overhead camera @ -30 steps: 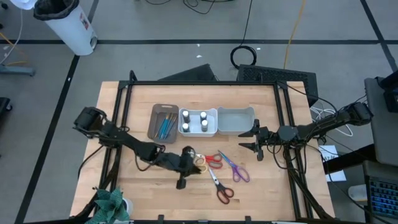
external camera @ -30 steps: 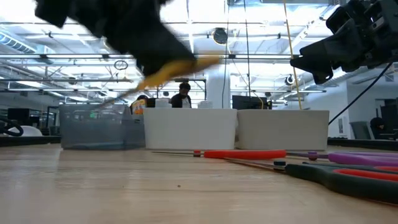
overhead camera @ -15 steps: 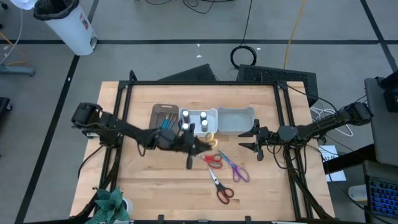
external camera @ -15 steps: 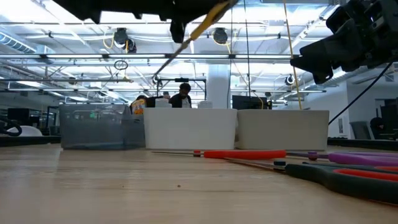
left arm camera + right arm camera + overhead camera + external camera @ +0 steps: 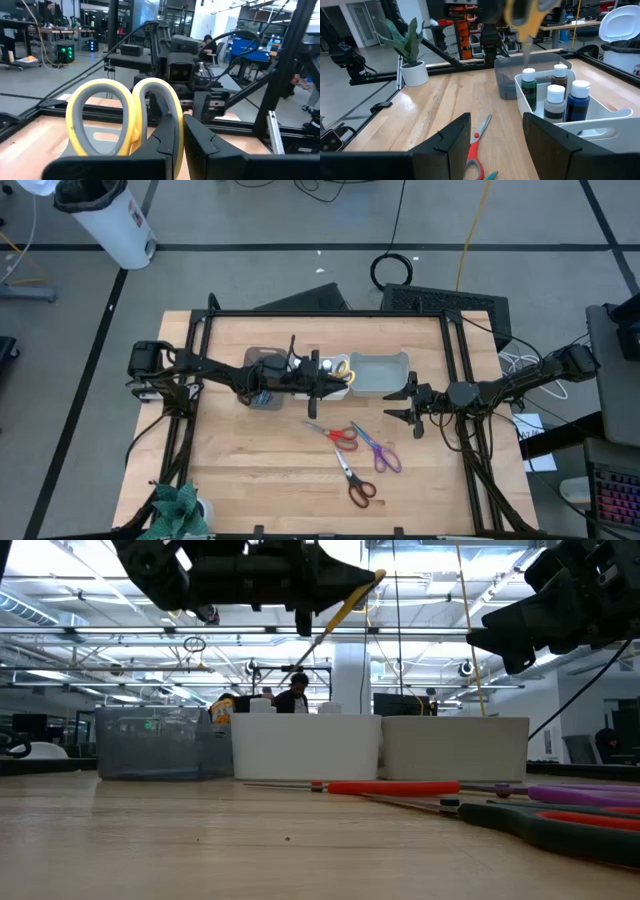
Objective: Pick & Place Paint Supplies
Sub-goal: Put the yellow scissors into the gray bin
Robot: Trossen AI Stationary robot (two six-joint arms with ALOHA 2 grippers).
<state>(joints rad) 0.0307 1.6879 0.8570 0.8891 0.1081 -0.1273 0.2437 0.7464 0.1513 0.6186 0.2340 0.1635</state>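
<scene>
High view: three rectangular bins are lined up on the light wooden table [image 5: 250,470]: a grey bin [image 5: 252,370] holding thin teal brushes [image 5: 262,394], largely covered by the left arm; a white bin [image 5: 338,390] with four white-capped paint bottles [image 5: 552,92]; and a pale grey-white bin [image 5: 378,373] on the right. In front of the bins, red-handled scissors [image 5: 335,434], purple-handled scissors [image 5: 380,453] and dark-and-red-handled scissors [image 5: 355,482] are spread on the bare wood, near one another but apart. A small potted green plant [image 5: 178,508] is set at the table's near left corner.

The left arm is stretched across the grey and white bins, and the left gripper [image 5: 326,374] is raised above the white bin. The yellow-handled scissors [image 5: 125,117] are clamped between its dark fingers [image 5: 170,137], the loops being seen over the white bin's right end and the blades angled downward in the low view, clear of the bins. The bottles are mostly hidden from above by this arm.

The right arm is held out level from the right edge, and the right gripper [image 5: 408,402] is suspended just beside the pale bin's right end, its fingers [image 5: 447,140] spread apart with nothing between them.

In the right wrist view the yellow scissors are blurred. In the low view, a person is partly hidden behind the white bin.
</scene>
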